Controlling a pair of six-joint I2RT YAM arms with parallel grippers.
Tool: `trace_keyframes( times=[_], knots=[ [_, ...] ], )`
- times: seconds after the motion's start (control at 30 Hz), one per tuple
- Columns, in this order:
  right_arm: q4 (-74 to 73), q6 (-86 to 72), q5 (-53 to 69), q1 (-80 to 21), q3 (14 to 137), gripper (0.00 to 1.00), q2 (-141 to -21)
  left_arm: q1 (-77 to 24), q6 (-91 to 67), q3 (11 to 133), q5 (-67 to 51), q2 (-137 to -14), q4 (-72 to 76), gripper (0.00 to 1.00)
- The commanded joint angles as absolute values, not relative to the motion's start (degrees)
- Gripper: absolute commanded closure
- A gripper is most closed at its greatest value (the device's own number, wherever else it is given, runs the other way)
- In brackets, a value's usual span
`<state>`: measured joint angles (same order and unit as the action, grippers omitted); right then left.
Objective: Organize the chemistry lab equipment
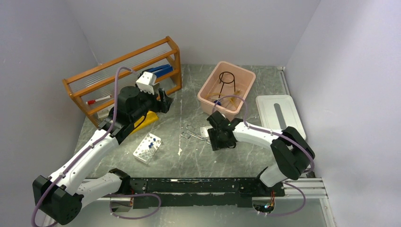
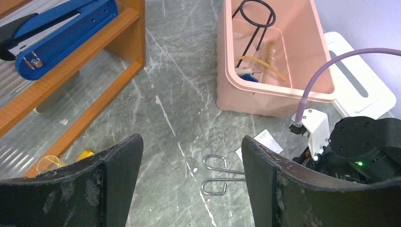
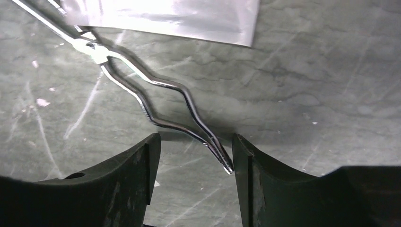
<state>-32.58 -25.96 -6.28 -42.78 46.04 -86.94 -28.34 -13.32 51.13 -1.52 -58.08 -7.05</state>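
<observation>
Metal scissor-like tongs (image 1: 194,134) lie on the table; their tips (image 3: 222,158) reach between the fingers of my open right gripper (image 3: 195,163), close to the right finger, and their handle loops (image 2: 217,174) show in the left wrist view. A white square (image 3: 161,19) lies by the tongs. My left gripper (image 2: 189,175) is open and empty, held above the table near the shelf. The pink bin (image 1: 206,93) holds the black wire ring tripod (image 1: 227,78) and the amber rubber tube (image 2: 262,64). A white rack of blue-capped vials (image 1: 147,147) stands at the left.
The orange wooden shelf (image 1: 124,59) at the back left holds a blue tool (image 2: 61,33) and a red-capped item (image 1: 98,100). A yellow piece (image 1: 147,118) lies below my left gripper. The bin's white lid (image 1: 280,113) lies at the right.
</observation>
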Motion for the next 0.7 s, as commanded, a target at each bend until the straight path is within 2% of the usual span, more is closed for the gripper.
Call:
trace_keyframes(
  times=[0.0,0.2,0.47,0.57,0.67],
  knots=[
    [-29.9,-25.0,0.3,-44.3,43.9,0.41,-85.9,-28.0,-13.4,50.9,-1.9,-57.9,-5.2,0.2],
    [-30.2,-26.1,6.7,-47.4,43.0,0.44,-85.2,-28.0,-13.4,51.1,-1.9,-58.0,-5.3,0.2],
    [-38.7,-30.4,-4.9,-55.0,47.4,0.5,-91.4,-28.0,-13.5,51.0,-1.6,-57.9,-5.3,0.2],
    [-39.8,-31.0,-7.3,-55.5,48.2,0.57,-93.8,-28.0,-13.5,51.1,-1.8,-58.0,-5.4,0.2],
    [-38.9,-30.5,-7.5,-55.5,48.4,0.68,-95.6,-28.0,-13.5,51.1,-1.3,-57.9,-5.6,0.2]
  ],
)
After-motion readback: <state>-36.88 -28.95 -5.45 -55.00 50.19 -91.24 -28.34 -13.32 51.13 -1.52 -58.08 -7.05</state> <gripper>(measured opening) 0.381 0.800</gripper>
